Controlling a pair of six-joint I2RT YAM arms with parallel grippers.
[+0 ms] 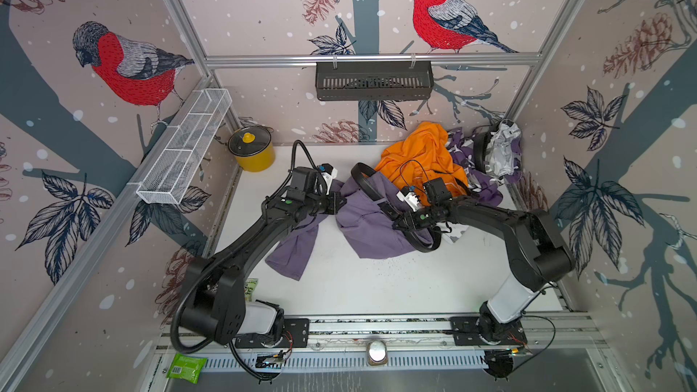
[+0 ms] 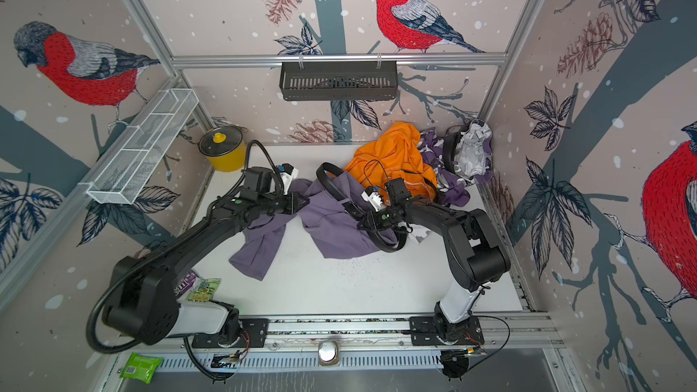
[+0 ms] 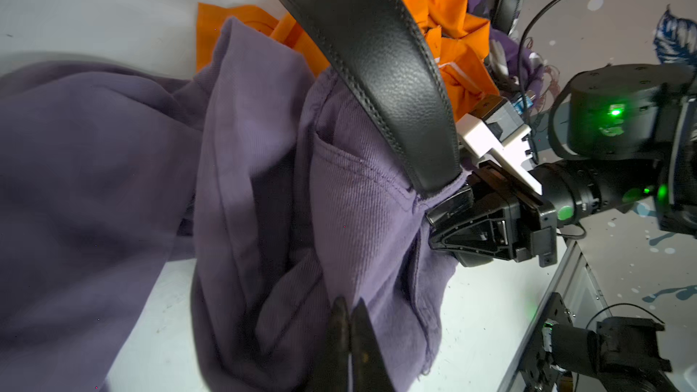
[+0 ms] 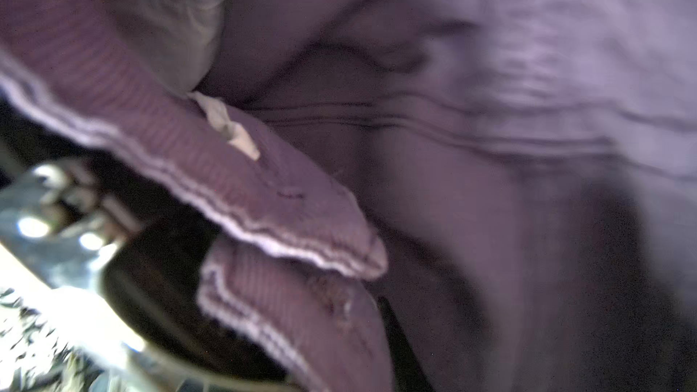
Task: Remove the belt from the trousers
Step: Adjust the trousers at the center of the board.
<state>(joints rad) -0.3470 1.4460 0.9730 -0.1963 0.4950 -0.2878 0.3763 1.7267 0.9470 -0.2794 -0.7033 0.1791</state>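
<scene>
The right gripper (image 3: 437, 220) is seen clamped on the black leather belt (image 3: 384, 81), just past a waistband loop of the purple twill trousers (image 1: 362, 220). From there, in both top views, the belt is arched toward 11 o'clock and looped toward 4 o'clock. At 9 o'clock the left gripper (image 1: 341, 201) is pressed together against the trousers, which are spread mid-way across the white table (image 1: 358, 288). A crumpled orange garment (image 1: 418, 152) is heaped at 1 o'clock.

— How many belts?
— I count two: one belt (image 3: 377, 69) at my right gripper's (image 3: 449, 216) jaws, a second belt (image 1: 479, 147) beyond them.
— Else?
— One pair of trousers (image 1: 362, 220), one orange garment (image 1: 418, 152), one pot (image 1: 256, 160), one white basket (image 1: 184, 148), one black basket (image 1: 373, 82).
</scene>
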